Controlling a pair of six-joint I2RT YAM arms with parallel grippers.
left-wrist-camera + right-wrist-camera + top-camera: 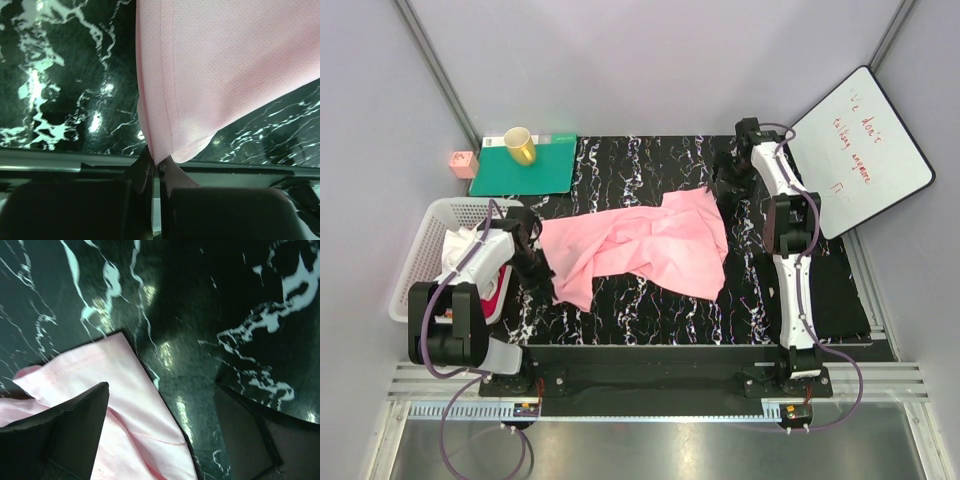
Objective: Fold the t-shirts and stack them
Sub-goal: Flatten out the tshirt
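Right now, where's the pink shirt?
Top view: pink shirt spread mid-table, its left edge pinched in the left gripper, the open right gripper at its far-right corner.

One t-shirt [640, 245] plain light pink with fine mesh weave; table [650, 165] black with white marble veining; mat [535, 175] plain green; cup [520, 146] yellow; small box [463, 162] pink; basket [415, 262] white lattice; white cloth [460, 243]; magenta-red cloth [499, 288]; whiteboard [885, 175] white with red handwriting.

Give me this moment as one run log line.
left tool: shut on hem corner of light pink cloth t-shirt | right tool: open at its far corner | cloth: rumpled, unfolded, on black marbled table
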